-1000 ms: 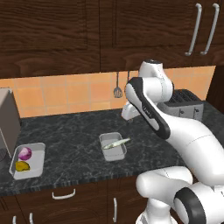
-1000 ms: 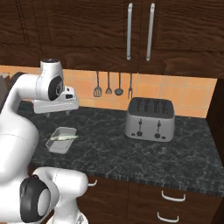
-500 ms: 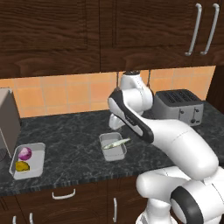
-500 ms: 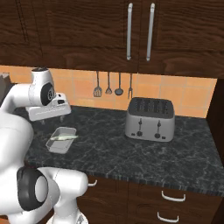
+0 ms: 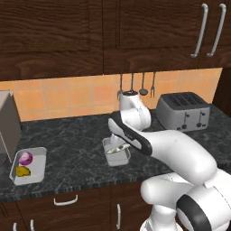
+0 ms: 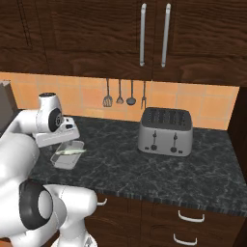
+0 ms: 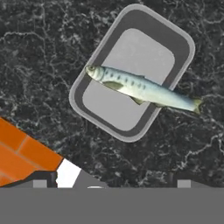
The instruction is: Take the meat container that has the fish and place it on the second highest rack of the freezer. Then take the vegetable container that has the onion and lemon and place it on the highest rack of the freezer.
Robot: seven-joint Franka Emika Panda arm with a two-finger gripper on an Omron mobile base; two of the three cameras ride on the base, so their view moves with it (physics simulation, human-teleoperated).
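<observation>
While jaws gape above, the fish (image 7: 142, 87) crosses the meat container (image 7: 179, 41).

- Arm reaches forward from the base, elbow bent, forearm sloping down toward the near part of the counter.
- Wrist bent so the hand faces straight down.
- Gripper (image 7: 111, 181) hangs in the air, touching nothing.
- Jaws spread wide, nothing between them.
- Fingertips (image 7: 40, 183) sit far apart in the hand view.

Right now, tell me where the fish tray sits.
The meat container sits mid-counter under the gripper, left of the toaster, near the front edge.
</observation>
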